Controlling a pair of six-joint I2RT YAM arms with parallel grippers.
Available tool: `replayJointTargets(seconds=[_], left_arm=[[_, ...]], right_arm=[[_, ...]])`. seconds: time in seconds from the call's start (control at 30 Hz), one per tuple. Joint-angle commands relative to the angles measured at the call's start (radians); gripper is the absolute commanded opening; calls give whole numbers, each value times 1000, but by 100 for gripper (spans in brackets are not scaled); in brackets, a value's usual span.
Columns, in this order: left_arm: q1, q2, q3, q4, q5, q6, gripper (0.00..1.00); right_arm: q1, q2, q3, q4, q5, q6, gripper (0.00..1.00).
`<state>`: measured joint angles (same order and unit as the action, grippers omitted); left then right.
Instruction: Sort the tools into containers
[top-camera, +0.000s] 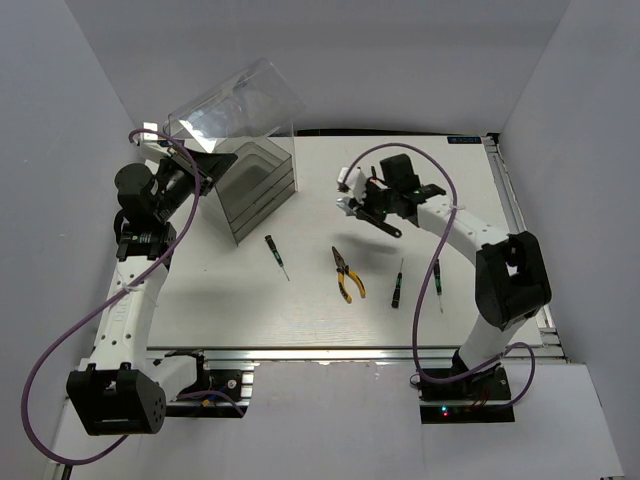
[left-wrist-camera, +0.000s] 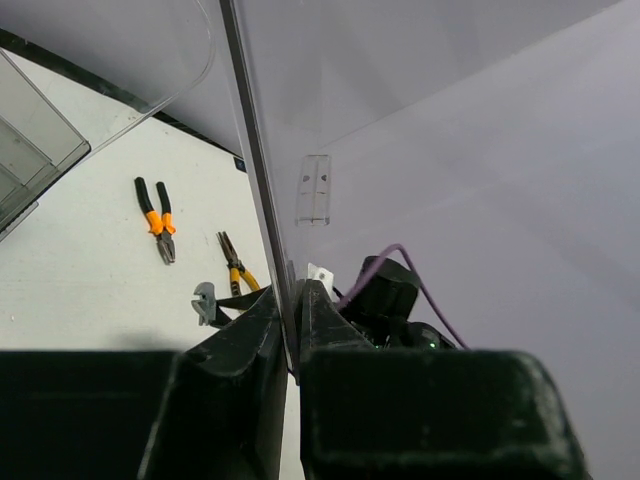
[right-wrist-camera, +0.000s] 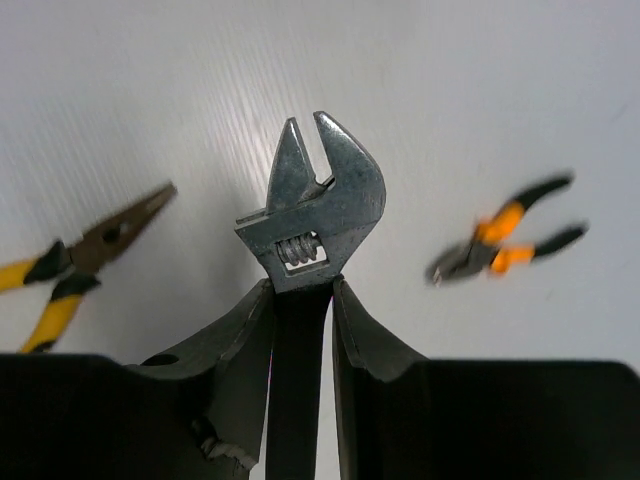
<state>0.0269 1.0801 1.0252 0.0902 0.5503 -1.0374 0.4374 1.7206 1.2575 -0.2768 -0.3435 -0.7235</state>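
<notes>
The left gripper (left-wrist-camera: 295, 305) was pinched tight on the edge of the curved transparent lid (top-camera: 240, 95) of the clear plastic cabinet (top-camera: 255, 180). The cabinet, with its stacked grey-tinted drawers, stood at the far left corner of the white desk (top-camera: 220, 300). The jaws were narrow, with only the thin pane between them, and the lid stood tilted up above the drawers.

The right gripper (right-wrist-camera: 300, 290) was clamped on the handle of the silver adjustable wrench (right-wrist-camera: 315, 210). Its fingers (right-wrist-camera: 240, 340) gripped just below the head, which pointed straight out from the wrist. The overhead view placed the wrench toward the far edge, a little right of the middle, and it seemed lifted off the surface.

The other tools lay flat on the desk. The yellow-handled needle-nose pliers (top-camera: 347, 272) rested near the middle, handles toward the near edge. A thin black-and-green-handled screwdriver (top-camera: 277, 256) lay to their left, between them and the cabinet. A second screwdriver (top-camera: 398, 283) and a third screwdriver (top-camera: 438, 285) lay to their right, side by side but apart, toward the right edge. The orange-handled pliers (right-wrist-camera: 505, 235) showed in both wrist views, near the wrench but not touching it. The overhead view did not show them clearly, so their place on the desk could not be fixed.
</notes>
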Motion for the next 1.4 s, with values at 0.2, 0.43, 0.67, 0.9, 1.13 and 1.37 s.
replayJointTargets(seconds=[0.2, 0.43, 0.67, 0.9, 1.13, 1.37], left_arm=[[2, -49, 35, 79, -23, 13, 15], [2, -43, 23, 115, -32, -33, 15], [2, -29, 56, 126, -41, -65, 15], [2, -20, 73, 134, -49, -102, 15], [2, -17, 76, 134, -49, -110, 15], [4, -17, 69, 131, -38, -119, 15]], right_arm=[[245, 31, 265, 183, 11, -330, 0], [346, 169, 448, 293, 26, -485, 0], [380, 218, 401, 502, 5, -580, 0], [391, 301, 519, 557, -57, -587, 0], [406, 382, 548, 694, -97, -565, 0], [414, 477, 614, 800, -111, -571, 0]])
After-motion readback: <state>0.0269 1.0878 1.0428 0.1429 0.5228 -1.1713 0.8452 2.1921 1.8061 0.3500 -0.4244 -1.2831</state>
